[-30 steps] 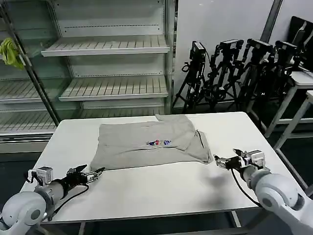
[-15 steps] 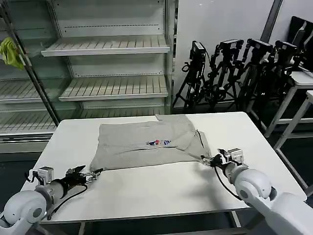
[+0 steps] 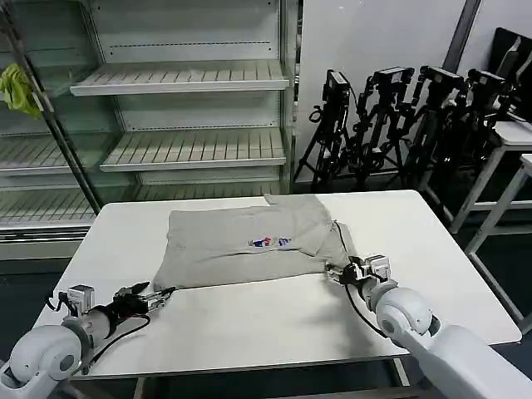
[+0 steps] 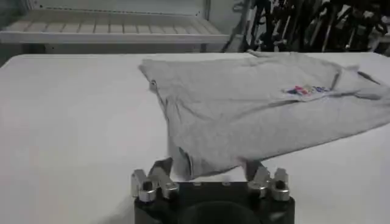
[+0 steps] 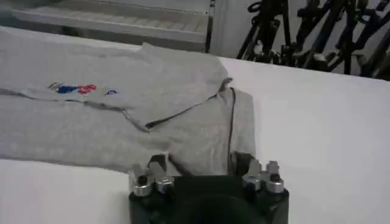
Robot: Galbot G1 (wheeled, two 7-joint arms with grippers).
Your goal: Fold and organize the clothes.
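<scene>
The clothes, a light grey T-shirt with a small multicolour chest print, lie partly folded on the far half of the white table. My left gripper sits low on the table at the shirt's near left corner, open. In the left wrist view that corner lies between the spread fingers of the left gripper. My right gripper is open at the shirt's near right corner. In the right wrist view the folded sleeve edge lies between the fingers of the right gripper.
Empty metal shelves stand behind the table, with a yellow-green rag hanging at the far left. Black tripods crowd the back right. Another white table stands at the right edge. Bare tabletop runs along the front.
My right gripper has come down and left until it reaches the shirt's near right corner. The left gripper has barely shifted. The shirt lies as before.
</scene>
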